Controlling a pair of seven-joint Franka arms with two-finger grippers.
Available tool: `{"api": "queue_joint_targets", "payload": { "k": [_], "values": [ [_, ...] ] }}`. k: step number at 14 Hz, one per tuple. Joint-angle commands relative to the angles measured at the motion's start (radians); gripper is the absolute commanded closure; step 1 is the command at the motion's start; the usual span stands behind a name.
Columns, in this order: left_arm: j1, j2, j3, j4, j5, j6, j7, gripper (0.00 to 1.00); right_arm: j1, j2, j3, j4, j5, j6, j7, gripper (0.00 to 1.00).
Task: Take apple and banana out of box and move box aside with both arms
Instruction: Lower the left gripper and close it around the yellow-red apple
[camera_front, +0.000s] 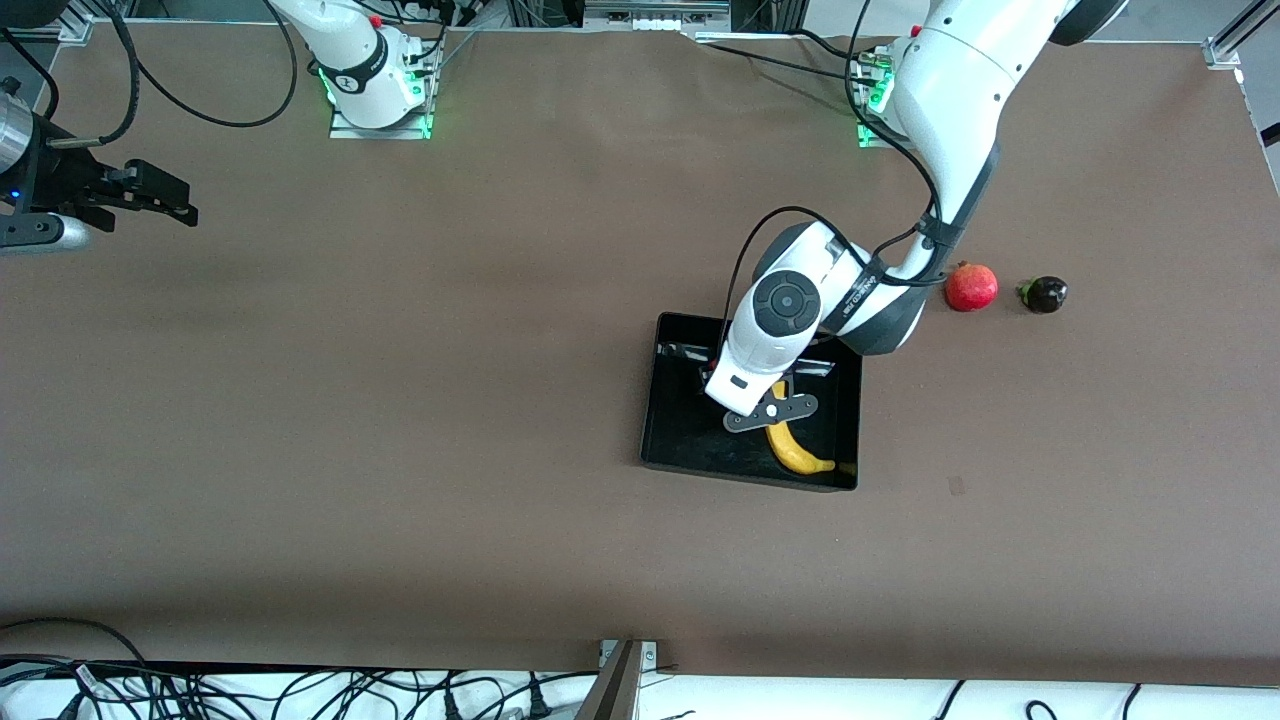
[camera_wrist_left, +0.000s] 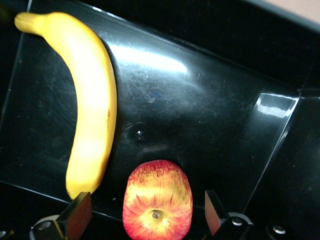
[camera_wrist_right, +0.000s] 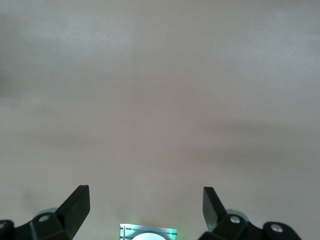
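The small round red apple with yellowish streaks sits in the glossy black shallow plastic box, between the spread fingers of the released left claw, which is lowered over it. Just beside it lies the long curved yellow banana. The right claw, released too, waits over bare brown desk at the right arm's end.

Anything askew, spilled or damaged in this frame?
Nothing stands out. The banana and apple lie intact in the box; the open left end effector straddles the apple, and the right end effector waits over bare table.
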Motion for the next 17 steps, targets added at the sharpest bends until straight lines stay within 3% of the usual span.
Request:
{"api": "queue_joint_targets", "payload": {
  "k": [1, 12, 13, 16, 17],
  "values": [
    [-0.015, 0.019, -0.001, 0.004, -0.02, 0.042, -0.02, 0.0, -0.003, 0.002, -0.004, 0.009, 0.02, -0.014, -0.022, 0.0],
    [-0.025, 0.043, -0.001, -0.101, -0.021, 0.119, -0.046, 0.0, -0.003, 0.002, -0.002, 0.009, 0.02, -0.014, -0.022, 0.0],
    [-0.025, 0.043, -0.001, -0.101, -0.021, 0.119, -0.049, 0.12, -0.003, 0.002, -0.002, 0.009, 0.02, -0.014, -0.022, 0.0],
    [-0.025, 0.045, -0.001, -0.101, -0.021, 0.116, -0.06, 0.84, -0.003, 0.002, -0.004, 0.009, 0.02, -0.014, -0.022, 0.0],
    [-0.025, 0.045, -0.001, -0.101, -0.021, 0.114, -0.059, 1.0, -0.003, 0.002, -0.002, 0.009, 0.02, -0.014, -0.022, 0.0]
  ]
}}
